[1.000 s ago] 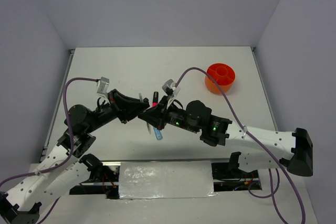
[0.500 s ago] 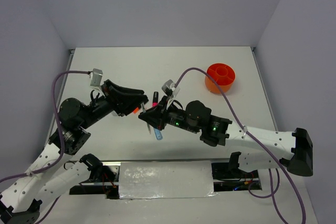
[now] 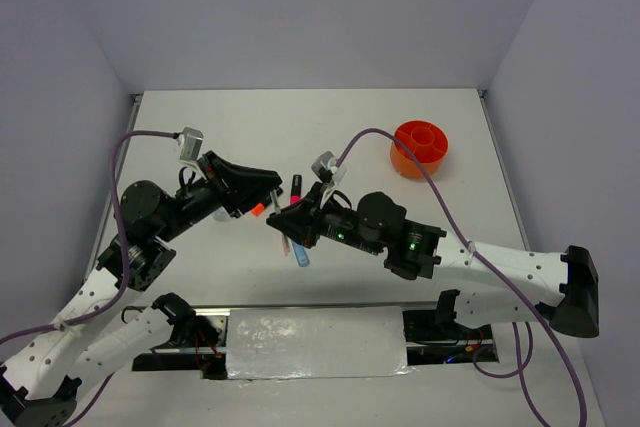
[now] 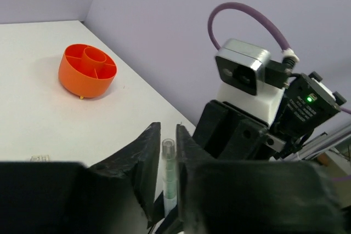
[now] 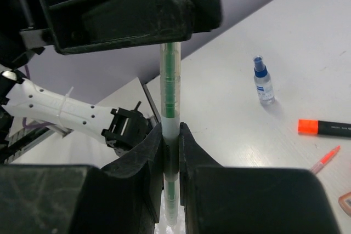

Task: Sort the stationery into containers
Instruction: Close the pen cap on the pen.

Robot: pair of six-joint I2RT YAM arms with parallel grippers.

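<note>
A thin clear pen with a green core stands upright between both grippers, above the table. My right gripper is shut on its lower half. My left gripper closes on its top end, jaws tight to either side. In the top view the left gripper and right gripper meet tip to tip at table centre. The orange tub stands far right, also in the left wrist view. A blue-capped bottle, an orange-tipped highlighter and a thin pink pen lie on the table.
A pink-tipped highlighter and a light-blue strip lie under the grippers. The right arm's purple cable arches between the grippers and the tub. Grey walls close the table's back and sides.
My left gripper has drawn back up from where it pressed against the right gripper. The right gripper has barely moved. The pen stays between both.
</note>
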